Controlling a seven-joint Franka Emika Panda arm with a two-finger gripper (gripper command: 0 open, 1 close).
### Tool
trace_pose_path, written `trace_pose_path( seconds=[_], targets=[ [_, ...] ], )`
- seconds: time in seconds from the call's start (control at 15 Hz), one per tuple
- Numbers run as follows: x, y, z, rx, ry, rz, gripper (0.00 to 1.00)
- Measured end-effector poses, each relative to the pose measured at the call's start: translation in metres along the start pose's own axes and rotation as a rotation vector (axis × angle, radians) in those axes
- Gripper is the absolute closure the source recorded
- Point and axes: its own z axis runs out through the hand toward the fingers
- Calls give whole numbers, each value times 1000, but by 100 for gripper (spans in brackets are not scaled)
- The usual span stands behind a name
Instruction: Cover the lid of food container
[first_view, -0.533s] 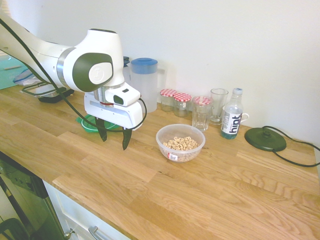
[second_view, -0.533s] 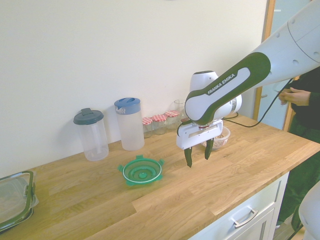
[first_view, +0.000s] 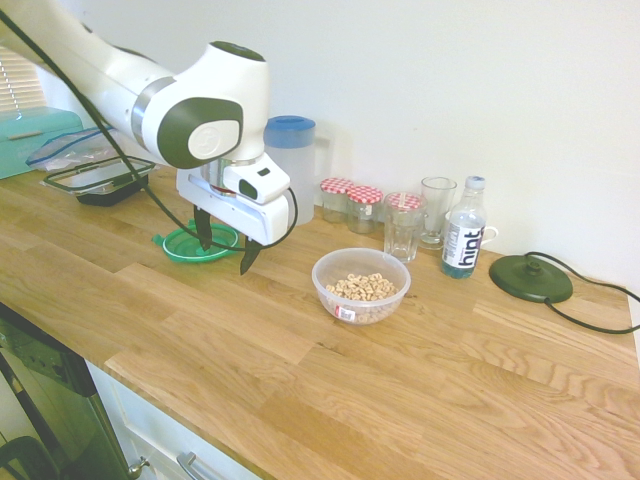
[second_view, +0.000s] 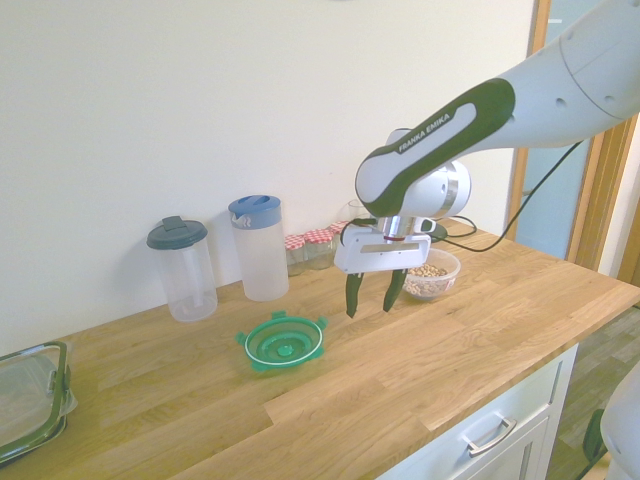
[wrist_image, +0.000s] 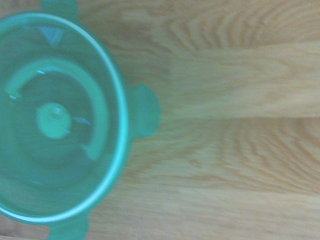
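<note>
The round translucent green lid (second_view: 285, 344) (first_view: 185, 246) lies flat on the wooden counter, clip tabs spread out. It fills one side of the wrist view as the lid (wrist_image: 57, 120). My gripper (second_view: 370, 291) (first_view: 223, 248) hangs open above the counter, between the lid and the food container, holding nothing. The food container (first_view: 361, 285) (second_view: 431, 275) is a small clear bowl of tan cereal pieces with a red-white label, uncovered, on the counter beyond the gripper from the lid.
Along the wall stand a blue-lidded pitcher (second_view: 259, 247), a grey-lidded canister (second_view: 183, 268), checked-lid jars (first_view: 351, 203), glasses (first_view: 404, 226), a water bottle (first_view: 463, 229) and a black disc base (first_view: 530, 277). A black-rimmed rectangular container (second_view: 27, 398) sits at the counter's end.
The arm has lifted and swung toward the green lid, away from the food container. The gripper stays open.
</note>
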Motion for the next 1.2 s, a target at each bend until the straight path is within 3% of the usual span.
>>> trace_pose_path(
  seconds=[0.33,0.93,1.2],
  targets=[
    [38,-21,27,90,-158,14,0],
    [52,-68,75,158,-247,21,0],
    [59,-67,90,209,-304,64,0]
  ],
)
